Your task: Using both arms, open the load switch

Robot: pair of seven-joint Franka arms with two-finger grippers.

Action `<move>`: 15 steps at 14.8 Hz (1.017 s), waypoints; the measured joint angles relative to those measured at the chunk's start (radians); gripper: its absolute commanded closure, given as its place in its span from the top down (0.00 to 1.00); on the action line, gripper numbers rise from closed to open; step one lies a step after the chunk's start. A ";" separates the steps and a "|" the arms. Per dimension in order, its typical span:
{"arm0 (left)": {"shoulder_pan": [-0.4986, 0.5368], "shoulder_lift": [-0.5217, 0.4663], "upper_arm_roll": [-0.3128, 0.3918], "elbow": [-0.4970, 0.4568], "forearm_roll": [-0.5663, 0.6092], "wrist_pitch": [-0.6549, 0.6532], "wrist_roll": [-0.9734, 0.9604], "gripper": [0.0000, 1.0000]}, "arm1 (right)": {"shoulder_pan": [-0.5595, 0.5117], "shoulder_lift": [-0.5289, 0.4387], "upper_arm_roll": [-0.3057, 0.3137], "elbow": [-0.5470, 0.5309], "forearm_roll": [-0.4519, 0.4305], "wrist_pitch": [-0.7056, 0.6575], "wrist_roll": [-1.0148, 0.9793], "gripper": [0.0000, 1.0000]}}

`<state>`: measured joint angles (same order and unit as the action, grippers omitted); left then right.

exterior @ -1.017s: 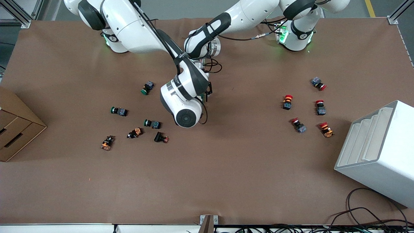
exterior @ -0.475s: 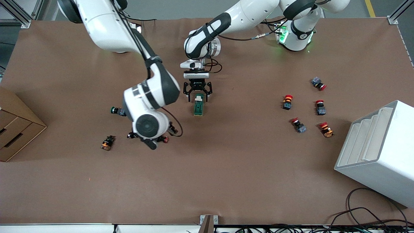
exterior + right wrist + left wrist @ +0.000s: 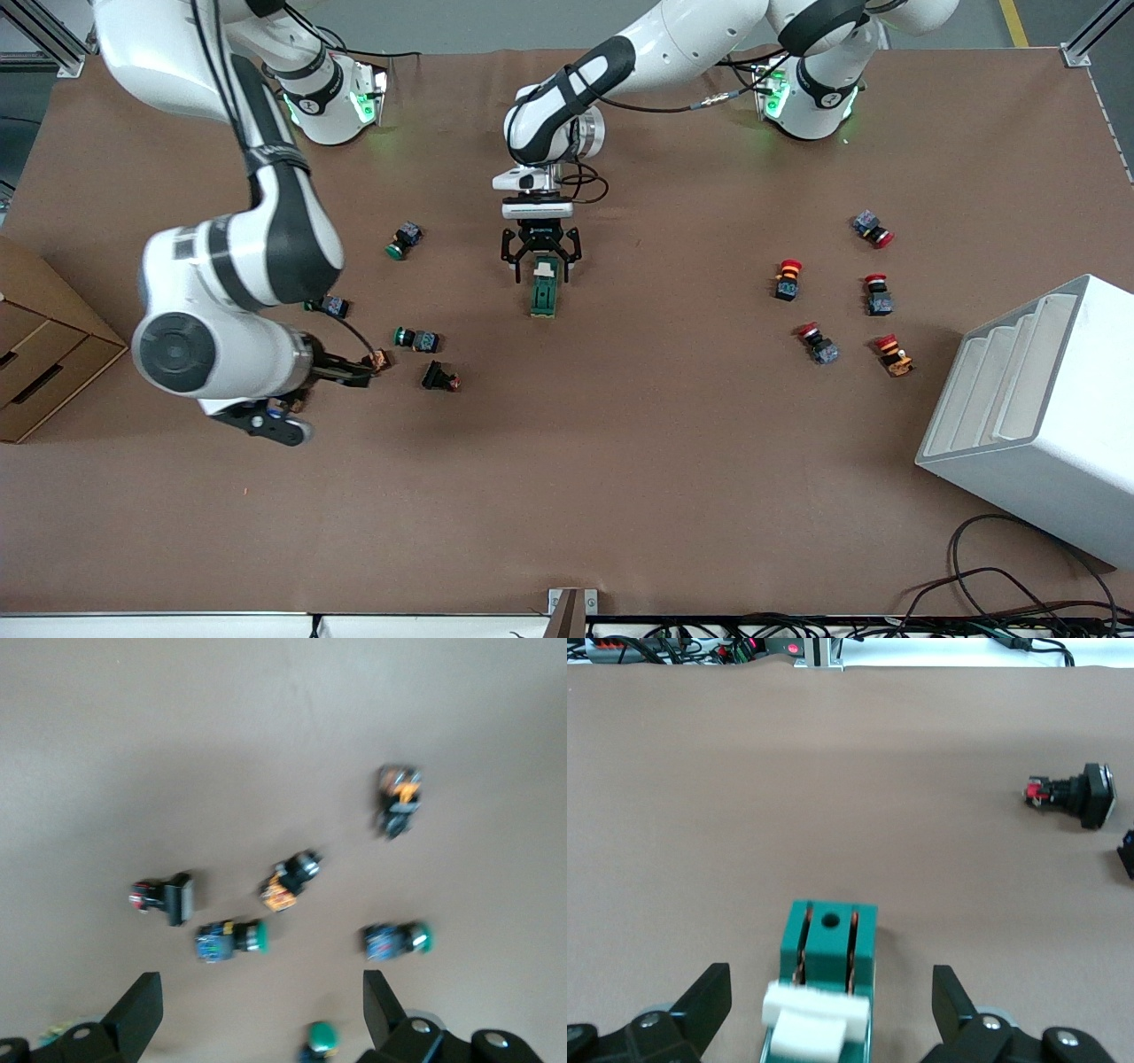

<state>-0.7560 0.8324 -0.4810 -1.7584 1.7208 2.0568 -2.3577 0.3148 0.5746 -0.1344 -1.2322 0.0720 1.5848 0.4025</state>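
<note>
Looked over all three views for anything readable and honestly came up empty. No label, brand, number or sign can be made out on the small dark-green load switch with the cream tab [image 3: 544, 288], on the white jointed arms, on the brown cardboard box [image 3: 40, 354] or on the white ridged plastic bin [image 3: 1036, 416]. The little green-capped and red-capped push buttons have some tiny markings on their bodies, but they're too small to read.

Load switch [image 3: 824, 992] cut off at frame edge, right pincer showing beyond its arm [image 3: 221, 292] in front view.
</note>
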 measured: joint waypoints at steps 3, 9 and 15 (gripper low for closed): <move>0.016 0.000 0.000 0.016 0.000 0.000 0.008 1.00 | -0.094 -0.074 -0.003 -0.025 -0.019 -0.013 -0.259 1.00; 0.041 -0.003 -0.001 0.078 -0.093 0.001 0.126 1.00 | -0.250 -0.181 -0.003 -0.038 -0.096 -0.106 -0.471 1.00; 0.051 -0.026 -0.002 0.083 -0.125 0.001 0.141 1.00 | -0.272 -0.218 0.002 -0.022 -0.106 -0.166 -0.471 1.00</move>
<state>-0.7050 0.8060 -0.4827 -1.6756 1.5962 2.0582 -2.2172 0.0433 0.3566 -0.1324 -1.2546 -0.0343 1.4189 -0.0680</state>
